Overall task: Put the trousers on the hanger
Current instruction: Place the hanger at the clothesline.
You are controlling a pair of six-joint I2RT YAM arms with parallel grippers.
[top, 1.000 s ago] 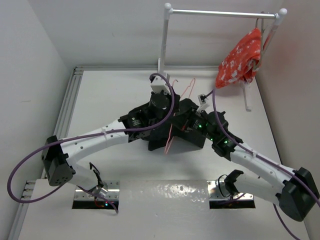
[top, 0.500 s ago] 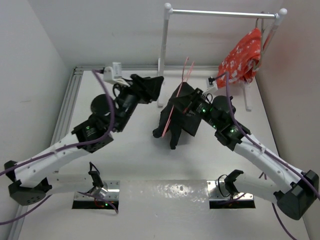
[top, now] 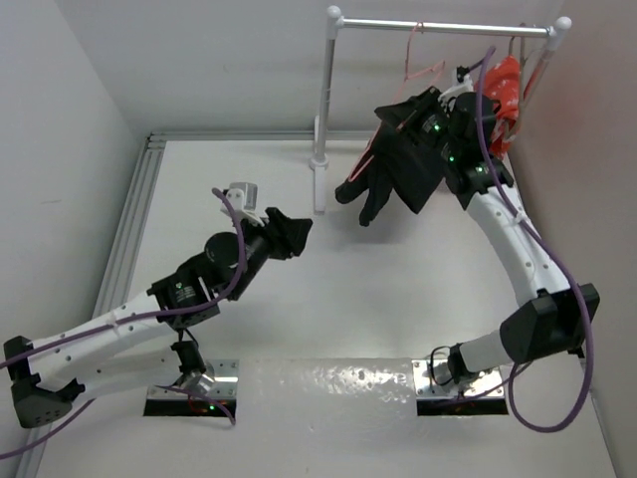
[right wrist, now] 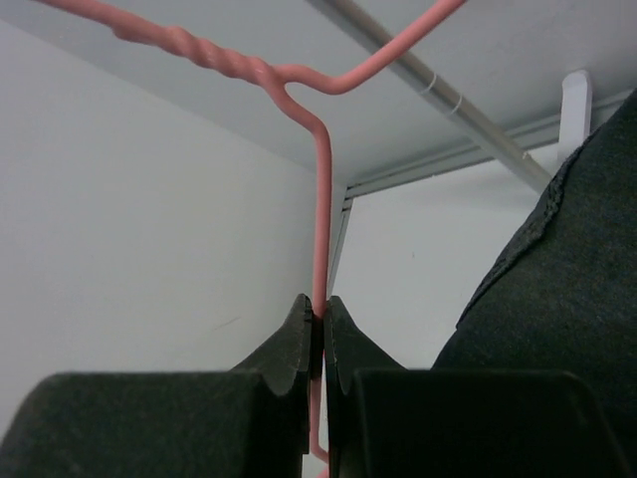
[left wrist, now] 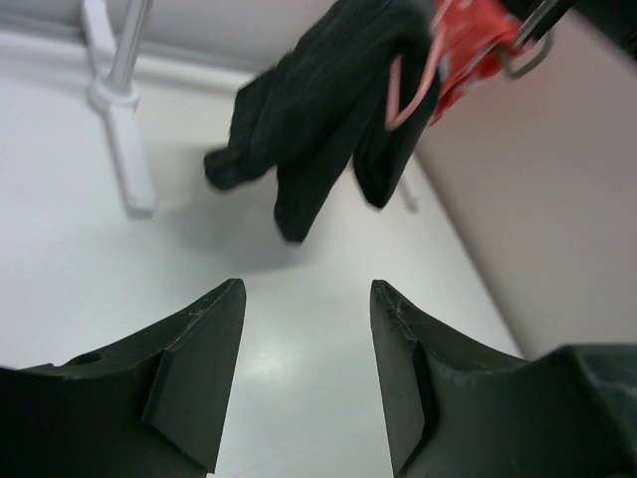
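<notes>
The black trousers [top: 398, 171] hang draped over the pale pink hanger [top: 426, 70], lifted off the table just under the white rail [top: 448, 28]. The hanger's hook is up by the rail; I cannot tell whether it rests on it. My right gripper [top: 430, 112] is shut on the hanger's wire [right wrist: 321, 199] below the twisted neck, with the trousers [right wrist: 557, 329] beside it. My left gripper [top: 289, 234] is open and empty high over the table, its fingers [left wrist: 199, 349] pointing at the hanging trousers [left wrist: 318, 110] and hanger [left wrist: 408, 90].
A red-and-white patterned cloth [top: 503, 90] hangs at the rail's right end, close behind the right wrist. The rail stand's left post [top: 324, 119] and foot [left wrist: 119, 149] stand between the arms. A wall runs close along the right.
My right arm has lifted the hanger with the trousers from the table up to the rail. My left gripper has let go and drawn back toward the near left.
</notes>
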